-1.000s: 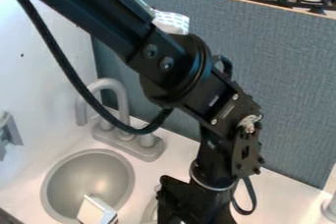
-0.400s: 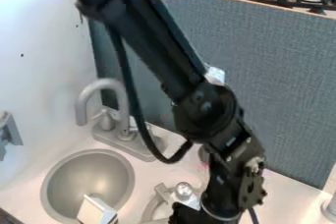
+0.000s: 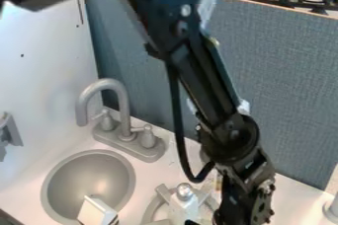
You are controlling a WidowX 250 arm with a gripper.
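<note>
Hanging low by the shiny-topped thing

Hanging at the bottom of the camera view, the black gripper (image 3: 191, 223) is near a white thing with a shiny round top (image 3: 184, 208). I can't tell if the gripper is open or shut. The white thing is by a gray ring (image 3: 150, 212) on the counter (image 3: 72, 148), right of the round sink (image 3: 88, 184). A gray tap (image 3: 121, 105) stands near the counter's back left corner. A white box (image 3: 96, 212) leans in the sink; its dark side marks are too small to read.

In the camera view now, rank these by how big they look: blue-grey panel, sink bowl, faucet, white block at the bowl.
1. Blue-grey panel
2. Sink bowl and faucet: similar in span, too close to rank
3. White block
</note>
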